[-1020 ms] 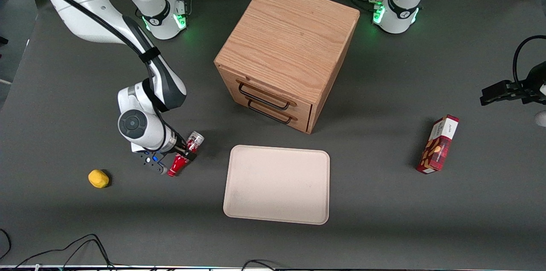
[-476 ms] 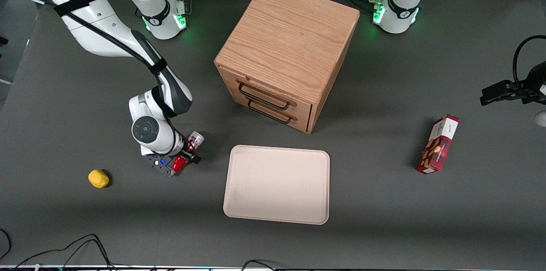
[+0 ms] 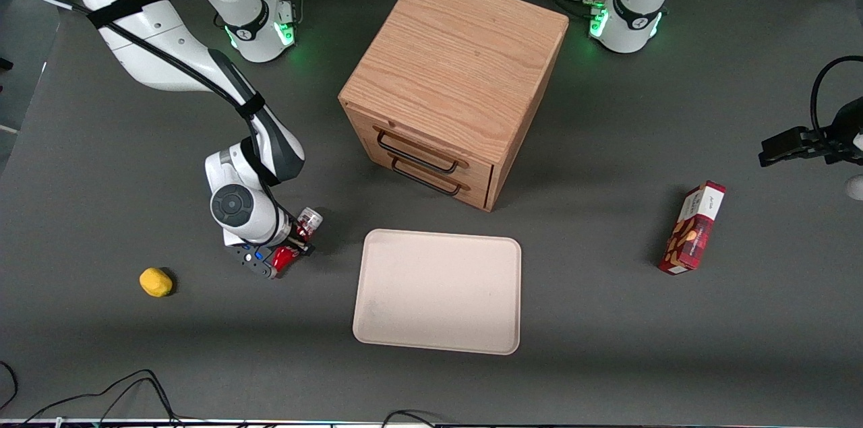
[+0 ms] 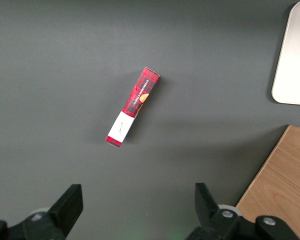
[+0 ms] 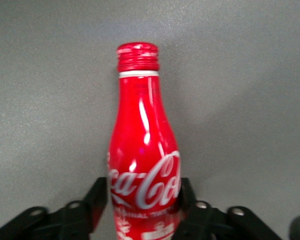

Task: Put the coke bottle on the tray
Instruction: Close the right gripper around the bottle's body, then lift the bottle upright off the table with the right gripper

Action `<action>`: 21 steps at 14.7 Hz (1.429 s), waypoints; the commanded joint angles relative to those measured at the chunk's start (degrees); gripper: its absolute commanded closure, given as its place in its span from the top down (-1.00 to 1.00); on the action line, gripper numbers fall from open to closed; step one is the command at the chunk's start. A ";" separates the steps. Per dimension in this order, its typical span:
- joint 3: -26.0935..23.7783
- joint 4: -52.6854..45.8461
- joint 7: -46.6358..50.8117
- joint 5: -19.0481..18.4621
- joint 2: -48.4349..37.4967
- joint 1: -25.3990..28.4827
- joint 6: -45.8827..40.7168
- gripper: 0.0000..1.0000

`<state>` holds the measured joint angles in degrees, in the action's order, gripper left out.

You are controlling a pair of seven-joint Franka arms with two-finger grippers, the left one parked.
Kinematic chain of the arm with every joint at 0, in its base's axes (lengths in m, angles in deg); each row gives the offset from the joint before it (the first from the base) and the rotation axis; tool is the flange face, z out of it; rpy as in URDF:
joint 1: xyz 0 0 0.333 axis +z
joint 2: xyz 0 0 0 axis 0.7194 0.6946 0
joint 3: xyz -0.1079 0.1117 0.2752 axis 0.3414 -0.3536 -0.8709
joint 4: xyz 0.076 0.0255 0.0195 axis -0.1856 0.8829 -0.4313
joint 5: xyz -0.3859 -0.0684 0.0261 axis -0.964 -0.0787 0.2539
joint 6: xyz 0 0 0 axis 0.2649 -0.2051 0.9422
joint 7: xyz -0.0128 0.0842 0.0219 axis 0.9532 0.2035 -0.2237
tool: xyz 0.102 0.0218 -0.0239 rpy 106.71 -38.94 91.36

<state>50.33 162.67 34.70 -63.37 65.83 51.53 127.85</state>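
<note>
Hand (image 3: 291, 251) clamped across body of slim red Coca-Cola bottle (image 5: 144, 155), low over the dark table (image 3: 101, 199). Bottle's long axis runs out ahead of the fingers, cap farthest. Flat beige rectangular tray (image 3: 438, 291) lies near, toward parked arm's end.

Red coke bottle (image 5: 144, 150) with white script and red cap in black gripper (image 5: 142, 210), beige tray (image 3: 438, 291), oak-grain wooden drawer cabinet (image 3: 453, 81) with black handles, yellow lemon (image 3: 156, 282), red plaid snack box (image 3: 693, 228), dark grey table (image 3: 674, 347).
</note>
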 commanded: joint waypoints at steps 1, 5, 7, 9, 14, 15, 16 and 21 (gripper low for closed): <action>-0.42 -0.19 2.11 -2.12 0.35 -0.25 0.90 -1.00; -0.42 -0.19 2.11 -2.12 0.17 -0.25 0.81 -1.00; -0.33 -0.19 2.11 -2.12 0.08 -0.25 0.81 -1.00; -0.42 -0.11 2.03 -2.03 -1.75 -0.60 -0.76 -1.00; -1.30 -1.50 -4.02 2.42 -14.39 -1.04 -18.22 -1.00; -0.95 -2.30 -7.69 4.89 -16.94 -0.95 -21.22 -1.00; -0.60 -2.91 -11.30 6.39 -19.75 -0.95 -24.81 -1.00; 4.32 -17.46 -25.81 10.97 -25.84 0.01 -48.18 -1.00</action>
<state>52.68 152.97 15.17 -54.89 40.28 51.04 88.08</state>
